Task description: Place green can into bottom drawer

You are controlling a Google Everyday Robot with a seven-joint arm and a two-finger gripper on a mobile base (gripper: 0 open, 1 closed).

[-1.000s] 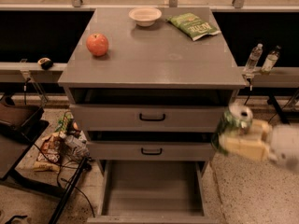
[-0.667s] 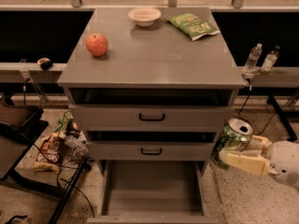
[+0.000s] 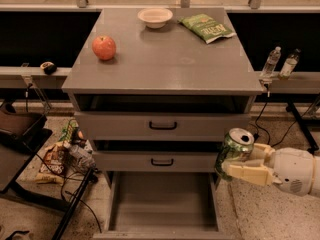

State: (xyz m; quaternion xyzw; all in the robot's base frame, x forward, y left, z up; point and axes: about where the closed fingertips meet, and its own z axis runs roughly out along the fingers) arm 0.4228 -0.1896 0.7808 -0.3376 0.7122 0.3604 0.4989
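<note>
Can status: the green can is clamped in the gripper, jaws closed on its body. From my seat I see one pale finger lying across the can's lower side and the other showing behind it on the right. The silver top with the pull tab sits clear above the fingers, and the can leans a little. The gripper reaches in from the right of the cabinet and holds the can just off the cabinet's right front edge, level with the middle drawer. The bottom drawer is pulled out at the foot of the cabinet, its grey floor bare. The can hangs above and just to the right of that drawer's right wall, not inside it. The top drawer and the middle one are shut. On the cabinet's top I see an apple at left, a bowl at the back and a green chip bag at back right. Two bottles stand on a ledge to the cabinet's right.
</note>
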